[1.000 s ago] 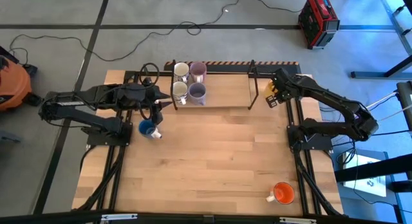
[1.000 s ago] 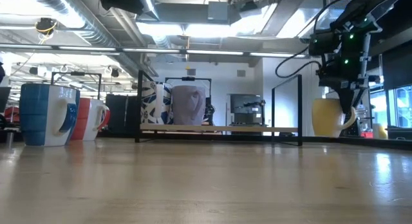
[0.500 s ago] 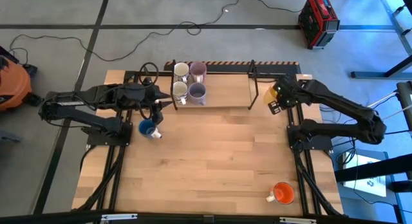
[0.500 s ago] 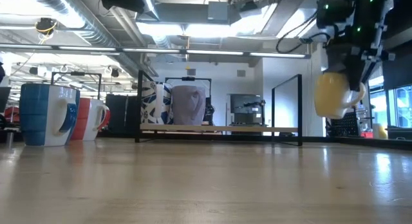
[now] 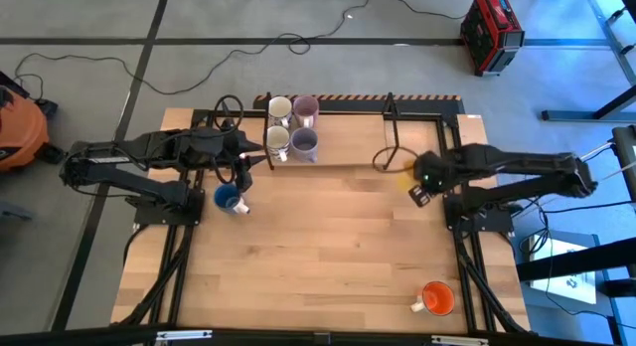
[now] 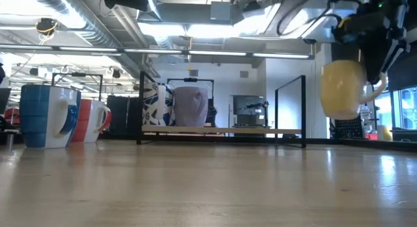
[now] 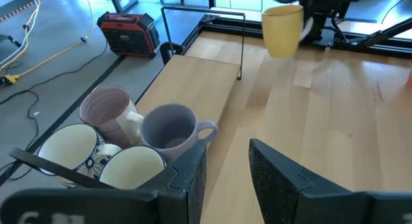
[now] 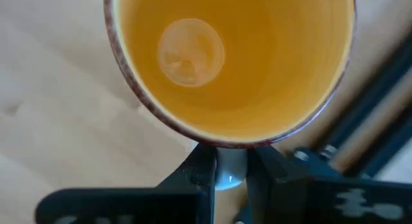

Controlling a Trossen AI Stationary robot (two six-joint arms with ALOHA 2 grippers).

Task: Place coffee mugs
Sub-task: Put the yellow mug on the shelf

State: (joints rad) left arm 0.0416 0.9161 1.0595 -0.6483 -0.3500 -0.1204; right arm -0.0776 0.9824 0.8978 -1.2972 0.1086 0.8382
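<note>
My right gripper [image 5: 421, 183] is shut on a yellow mug [image 6: 341, 90], held in the air right of the table's middle; the left wrist view also shows this mug [image 7: 283, 29]. My left gripper [image 7: 228, 176] is open and hovers beside the rack [image 5: 343, 155], where two white mugs [image 5: 279, 124] and two lavender mugs [image 5: 304, 127] stand upright. A blue mug [image 5: 230, 199] stands on the table near the left arm, and a red-and-white mug [image 6: 92, 121] stands next to it. An orange mug [image 5: 437, 298] stands at the near right. My right gripper pinches the yellow mug's handle [image 8: 230, 167] between its two fingers, which come from above and point down. The mug is lifted clear of the table, nearly upright with its mouth up, and its body [image 8: 232, 56] lies beyond the fingertips.
The rack's black wire frame [image 5: 390, 127] rises at the table's far side, close to the carried mug. Bare wood [image 5: 328, 247] spreads over the table's middle and near part. Cables and a red box [image 5: 491, 28] lie on the floor beyond the table.
My right gripper has lifted the yellow mug off the table at the far right corner. It has carried the mug up, toward the near edge and a little to the left. The left arm has kept still.
</note>
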